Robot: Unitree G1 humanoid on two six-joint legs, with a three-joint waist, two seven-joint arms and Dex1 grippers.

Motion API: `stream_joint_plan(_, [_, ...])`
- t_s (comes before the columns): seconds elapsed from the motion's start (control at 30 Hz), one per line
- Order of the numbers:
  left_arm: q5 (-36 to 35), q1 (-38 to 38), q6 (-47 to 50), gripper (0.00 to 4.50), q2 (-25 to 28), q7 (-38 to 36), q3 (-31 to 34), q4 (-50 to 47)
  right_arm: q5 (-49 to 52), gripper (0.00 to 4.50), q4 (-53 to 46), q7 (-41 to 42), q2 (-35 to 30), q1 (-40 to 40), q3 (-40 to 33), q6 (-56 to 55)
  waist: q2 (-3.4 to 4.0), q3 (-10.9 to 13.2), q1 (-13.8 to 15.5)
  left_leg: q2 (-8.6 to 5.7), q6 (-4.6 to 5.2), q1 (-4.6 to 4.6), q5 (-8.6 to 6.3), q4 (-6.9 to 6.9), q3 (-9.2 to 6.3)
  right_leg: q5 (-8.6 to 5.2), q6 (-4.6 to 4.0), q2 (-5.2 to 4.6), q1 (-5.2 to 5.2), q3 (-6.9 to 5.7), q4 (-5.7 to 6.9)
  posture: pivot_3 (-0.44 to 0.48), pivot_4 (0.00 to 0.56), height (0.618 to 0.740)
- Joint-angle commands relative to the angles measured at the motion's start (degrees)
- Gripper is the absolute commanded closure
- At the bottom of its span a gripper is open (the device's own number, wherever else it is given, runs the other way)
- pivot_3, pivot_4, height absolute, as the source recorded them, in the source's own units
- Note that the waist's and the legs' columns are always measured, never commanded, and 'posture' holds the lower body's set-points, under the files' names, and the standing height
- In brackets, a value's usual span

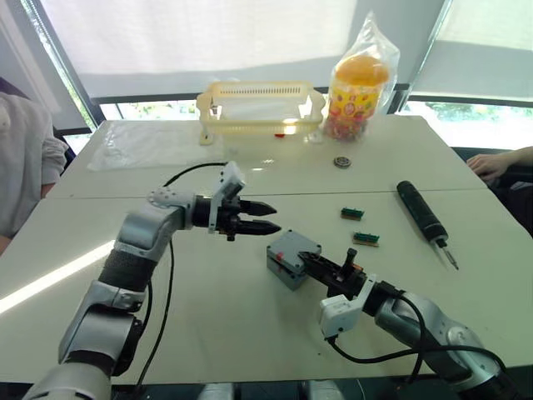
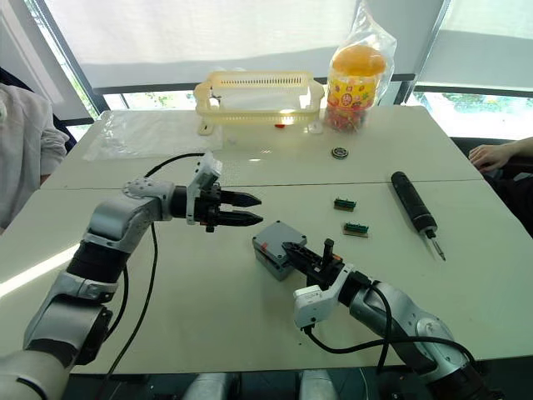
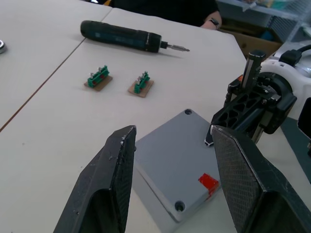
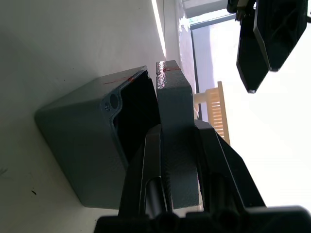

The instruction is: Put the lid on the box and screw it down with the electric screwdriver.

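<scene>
The grey box sits on the table in front of me. My right gripper is shut on the grey lid, holding it over the box's open side. The lid is tilted, so a dark gap shows along one edge. A red mark sits at the lid's edge. My left gripper hovers open and empty, just up and left of the box. The black electric screwdriver lies on the table to the far right, its bit towards me.
Two small green circuit boards lie between box and screwdriver. A yellow slotted basket, a bagged sweet jar and a metal ring are at the back. A person's sleeve is left, a hand right.
</scene>
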Motion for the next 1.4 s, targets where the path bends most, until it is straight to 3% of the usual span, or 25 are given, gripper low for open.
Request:
stream_joint_plan(0.03, [3.21, -0.95, -5.46, 2.01, -1.44, -1.45, -2.35, 2.01, -0.9, 4.33, 0.59, 0.31, 0.45, 1.36, 1.01, 0.01, 0.0, 0.0, -0.06, 0.0, 0.0, 0.0, 0.0, 0.0, 0.01, 0.0, 0.0, 0.0, 0.0, 0.0, 0.0, 0.0, 0.15, 0.74])
stream_joint_plan(0.37, [6.14, -2.26, -10.3, 2.01, -5.8, -4.24, -3.87, 9.02, -1.54, 4.33, 0.65, 0.07, 1.05, 1.79, 1.61, 0.0, 0.01, -0.01, -0.09, 0.0, 0.0, 0.02, 0.0, 0.02, 0.0, 0.0, 0.0, 0.01, 0.02, 0.0, 0.02, 0.0, 0.15, 0.74])
stream_joint_plan(0.5, [6.49, -2.84, -10.61, 3.3, -6.47, -4.69, -3.49, 10.19, -1.74, 4.33, 0.63, 0.03, 1.24, 1.79, 1.57, 0.14, 0.01, -0.02, -0.07, 0.0, 0.0, 0.02, 0.0, 0.04, 0.0, 0.0, 0.0, 0.0, 0.03, 0.0, 0.02, 0.0, 0.15, 0.74])
stream_joint_plan(1.33, [11.95, 0.22, -14.88, 3.3, -9.28, -7.38, -7.34, 13.87, -2.26, 4.33, -0.71, -0.38, 1.35, 3.35, 0.72, 0.23, -0.01, -0.22, 0.02, 0.0, 0.01, 0.1, -0.01, 0.08, -0.02, 0.0, 0.01, 0.0, 0.16, -0.02, 0.01, 0.0, 0.15, 0.74])
stream_joint_plan(1.4, [12.45, 0.67, -15.38, 3.37, -9.61, -7.26, -7.66, 14.08, -1.84, 3.3, -1.03, -0.5, 1.47, 3.8, 0.23, 0.56, 0.0, -0.24, 0.09, 0.0, 0.01, 0.15, -0.01, 0.08, -0.02, 0.0, 0.0, 0.0, 0.22, -0.02, 0.01, 0.0, 0.15, 0.74])
